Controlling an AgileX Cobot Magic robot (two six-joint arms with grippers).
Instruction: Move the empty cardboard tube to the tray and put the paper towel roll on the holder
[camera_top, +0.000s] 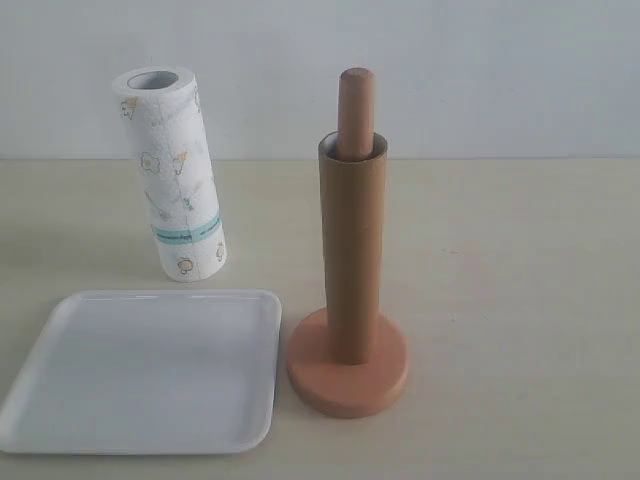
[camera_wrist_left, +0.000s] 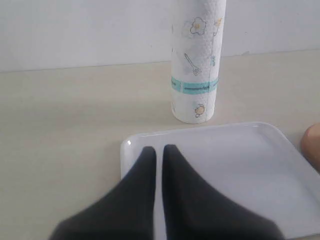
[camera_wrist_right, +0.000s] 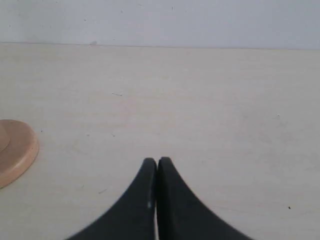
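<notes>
The brown cardboard tube stands upright, slipped over the pole of the wooden holder, whose round base rests right of the tray. The white tray lies empty at the front left. Behind it the paper towel roll stands upright on the table, also in the left wrist view. My left gripper hangs over the tray, jaws nearly together with only a thin gap and nothing between them. My right gripper is shut and empty above bare table, the holder base off to one side. Neither gripper shows in the exterior view.
A pale wall runs along the back of the light wooden table. The holder's base edge peeks in beside the tray in the left wrist view.
</notes>
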